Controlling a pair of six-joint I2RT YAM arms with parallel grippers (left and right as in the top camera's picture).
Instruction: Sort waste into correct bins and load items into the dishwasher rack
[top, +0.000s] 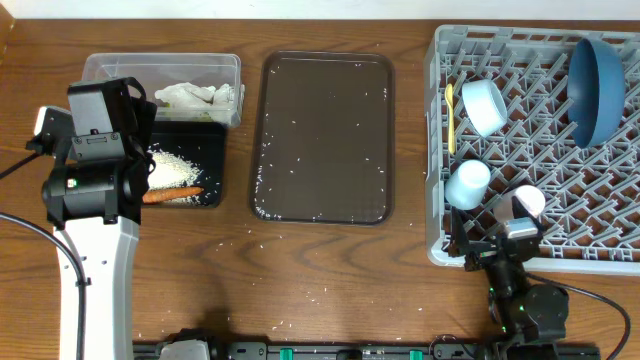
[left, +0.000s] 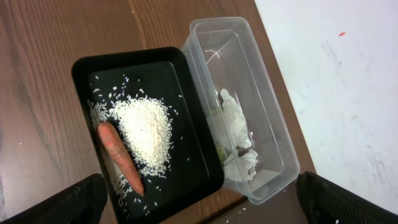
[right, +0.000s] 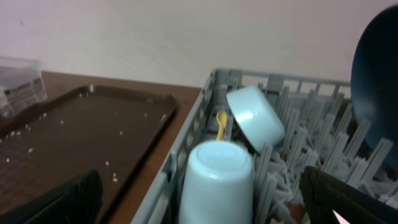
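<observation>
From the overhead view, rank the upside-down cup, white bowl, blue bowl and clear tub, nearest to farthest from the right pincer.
1. Upside-down cup, just beyond the right pincer, lower left in the rack.
2. White bowl, farther back on the rack's left side.
3. Blue bowl, rack's far right corner.
4. Clear tub, far left of the view.

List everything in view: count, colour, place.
rack: 1, grey, right.
blue bowl: 1, blue, rack's far right.
white bowl: 1, white, rack's far left.
cups: 2, white, rack's near left.
spoon: 1, yellow, rack's left edge.
serving tray: 1, brown, centre.
tub: 1, clear, far left.
tissue: 1, white, in tub.
black tray: 1, black, beside tub.
rice: pile, white, in black tray.
carrot: 1, orange, in black tray.
left tool: 1, black, open above black tray.
right tool: 1, black, open at rack's edge.
</observation>
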